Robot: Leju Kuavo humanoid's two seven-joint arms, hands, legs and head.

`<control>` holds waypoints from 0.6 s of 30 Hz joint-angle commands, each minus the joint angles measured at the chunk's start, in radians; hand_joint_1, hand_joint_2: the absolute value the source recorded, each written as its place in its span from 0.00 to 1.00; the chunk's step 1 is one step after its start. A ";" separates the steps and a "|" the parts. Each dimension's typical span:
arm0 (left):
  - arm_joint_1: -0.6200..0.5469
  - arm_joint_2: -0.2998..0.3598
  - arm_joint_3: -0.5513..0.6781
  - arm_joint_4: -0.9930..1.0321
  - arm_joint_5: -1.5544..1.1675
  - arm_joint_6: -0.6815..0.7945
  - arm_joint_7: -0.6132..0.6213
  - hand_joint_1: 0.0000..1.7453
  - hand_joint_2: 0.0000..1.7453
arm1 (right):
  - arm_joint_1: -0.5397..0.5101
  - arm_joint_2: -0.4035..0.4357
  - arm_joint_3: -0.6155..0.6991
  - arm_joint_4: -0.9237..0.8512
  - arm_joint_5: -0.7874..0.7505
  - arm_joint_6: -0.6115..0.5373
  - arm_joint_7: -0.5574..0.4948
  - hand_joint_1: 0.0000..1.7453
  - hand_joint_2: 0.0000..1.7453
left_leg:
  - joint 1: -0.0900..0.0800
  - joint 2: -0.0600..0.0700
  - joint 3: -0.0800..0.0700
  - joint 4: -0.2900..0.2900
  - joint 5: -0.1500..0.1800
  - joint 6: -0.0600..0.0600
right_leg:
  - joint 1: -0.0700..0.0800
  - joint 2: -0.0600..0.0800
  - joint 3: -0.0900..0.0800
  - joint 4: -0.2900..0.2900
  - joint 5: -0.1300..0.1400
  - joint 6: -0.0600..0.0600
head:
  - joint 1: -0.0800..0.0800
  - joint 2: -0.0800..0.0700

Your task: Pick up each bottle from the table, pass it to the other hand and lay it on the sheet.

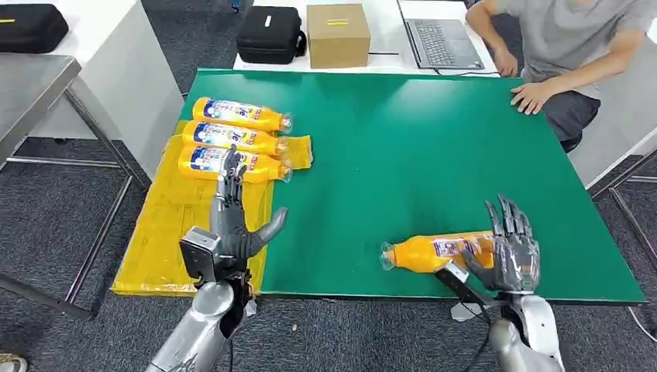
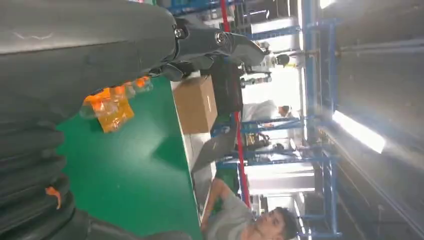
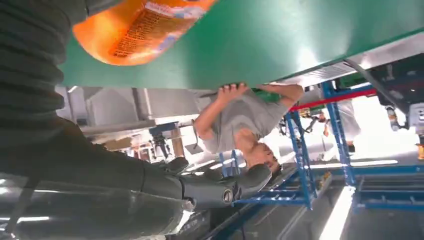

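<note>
Both hands' fingers spread, holding nothing: left hand (image 1: 232, 232), right hand (image 1: 510, 252) beside bottle (image 1: 434, 253).

No legible text: labels on bottles (image 1: 236, 139) ahead of left hand (image 1: 232, 232) and bottle (image 1: 438, 252) beside right hand (image 1: 511, 252) too blurred.
</note>
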 commanded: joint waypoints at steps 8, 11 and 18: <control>-0.070 0.001 0.001 0.134 -0.002 -0.054 0.003 0.00 1.00 | -0.076 -0.036 0.055 0.188 0.120 0.051 0.043 0.00 1.00 | 0.001 -0.001 0.005 -0.001 -0.001 -0.001 | 0.001 -0.001 0.005 -0.001 -0.002 -0.001 | -0.001 0.000; -0.078 -0.002 -0.008 0.150 -0.009 -0.052 0.003 0.00 1.00 | -0.055 -0.043 0.062 0.156 0.110 0.077 0.055 0.00 1.00 | 0.001 -0.003 0.005 0.000 -0.001 -0.001 | 0.001 -0.004 0.006 -0.001 -0.002 -0.001 | 0.000 0.000; -0.090 -0.009 -0.016 0.174 -0.016 -0.051 0.003 0.00 1.00 | -0.033 -0.045 0.073 0.109 0.076 0.138 0.059 0.00 1.00 | 0.000 -0.002 0.005 0.000 0.000 -0.001 | 0.000 -0.003 0.005 -0.001 -0.001 -0.002 | 0.000 0.000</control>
